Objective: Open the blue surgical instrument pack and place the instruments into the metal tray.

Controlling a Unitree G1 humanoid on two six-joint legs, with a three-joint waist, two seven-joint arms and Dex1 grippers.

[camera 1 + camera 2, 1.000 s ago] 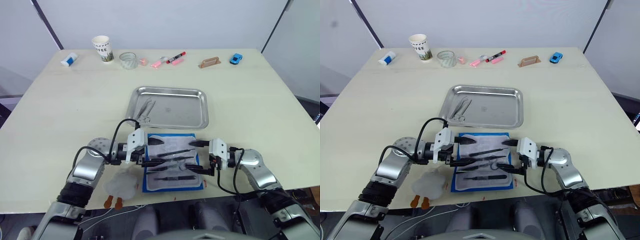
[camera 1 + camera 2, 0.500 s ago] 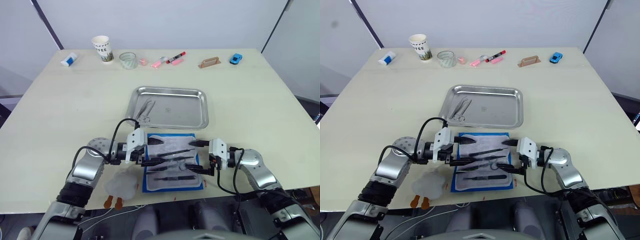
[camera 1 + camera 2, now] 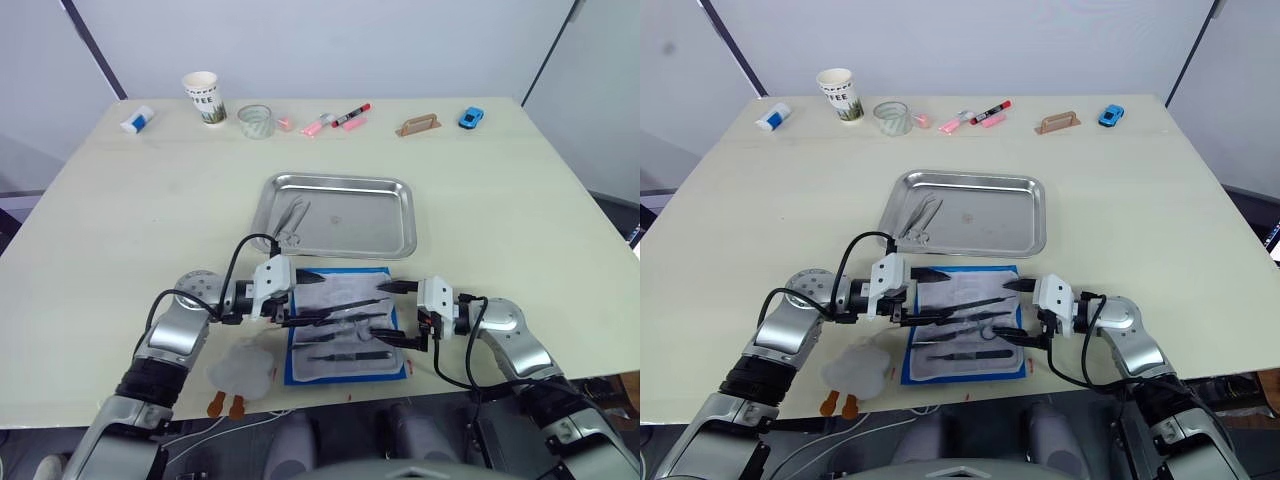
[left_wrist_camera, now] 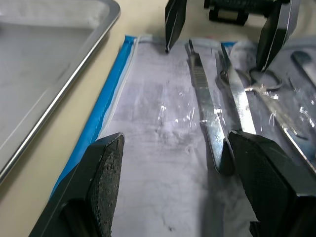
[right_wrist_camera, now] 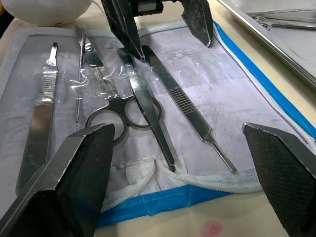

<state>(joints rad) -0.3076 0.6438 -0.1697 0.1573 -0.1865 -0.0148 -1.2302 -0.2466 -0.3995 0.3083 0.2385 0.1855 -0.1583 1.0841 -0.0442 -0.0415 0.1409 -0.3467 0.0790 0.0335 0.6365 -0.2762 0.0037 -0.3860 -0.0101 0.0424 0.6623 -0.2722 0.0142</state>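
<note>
Pack (image 3: 347,325) unfolded flat, lower centre, just below tray (image 3: 342,214). Instruments (image 5: 143,98) exposed on lining; one pair already in tray. Left claw (image 3: 300,297) part open, empty, straddling a handle, likely lining up pick. Right claw (image 3: 392,312) wide open, empty.

Head stereo eyes look down over the table (image 3: 120,210); both wrist cameras sit low and close, facing each other across the opened blue surgical instrument pack (image 5: 148,94).
</note>
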